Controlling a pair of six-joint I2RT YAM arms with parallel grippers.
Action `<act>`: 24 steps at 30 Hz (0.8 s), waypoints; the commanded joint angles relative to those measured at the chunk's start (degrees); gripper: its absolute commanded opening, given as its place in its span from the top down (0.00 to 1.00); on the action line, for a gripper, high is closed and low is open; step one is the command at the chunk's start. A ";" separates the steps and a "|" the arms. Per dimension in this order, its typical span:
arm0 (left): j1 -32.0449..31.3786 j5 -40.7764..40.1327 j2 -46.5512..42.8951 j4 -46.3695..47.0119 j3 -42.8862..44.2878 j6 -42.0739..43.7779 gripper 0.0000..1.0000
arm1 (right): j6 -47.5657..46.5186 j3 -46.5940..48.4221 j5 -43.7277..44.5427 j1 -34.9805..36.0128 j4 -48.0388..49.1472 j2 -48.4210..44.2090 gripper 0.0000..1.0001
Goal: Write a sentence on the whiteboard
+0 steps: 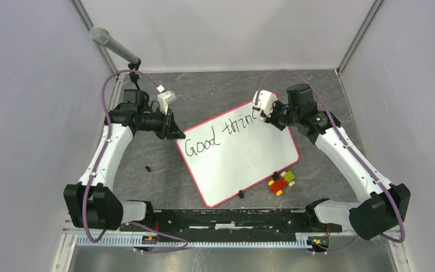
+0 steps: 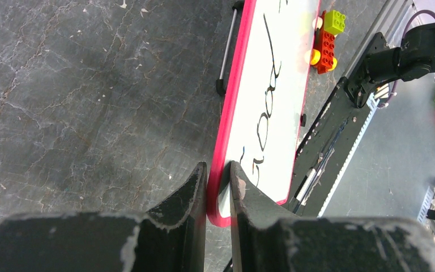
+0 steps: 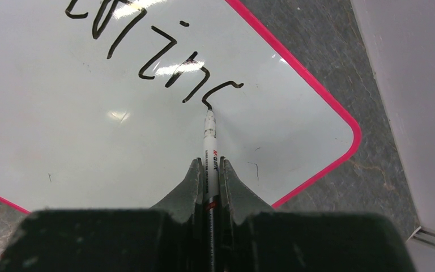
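The black rail lies nearest, and past it two arms reach to a white board.
The board slants up from the grey table, in the middle, turned so one corner points near. The left gripper is closed on the pink rim at the board's left corner, one finger on each side. The right gripper is closed on a pen at the far right of the board. The pen tip touches the board at the end of the last letter. The black words read "Good thin" and a bit more. Toy bricks sit just beside the board's near right edge. A small black cap lies on the table, left of the board.
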 commanded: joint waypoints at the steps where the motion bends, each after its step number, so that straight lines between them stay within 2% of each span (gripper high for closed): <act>1: -0.24 -2.69 -0.11 1.14 -0.52 1.52 0.98 | 0.01 2.55 3.20 -0.39 1.84 0.64 1.00; 17: -0.36 -2.95 0.36 1.15 -0.30 1.75 0.98 | 0.94 6.69 2.05 -0.38 2.96 3.25 1.00; 24: -0.33 -2.87 0.36 1.13 -0.56 1.75 0.98 | 0.07 5.16 2.56 -0.35 2.04 2.39 1.00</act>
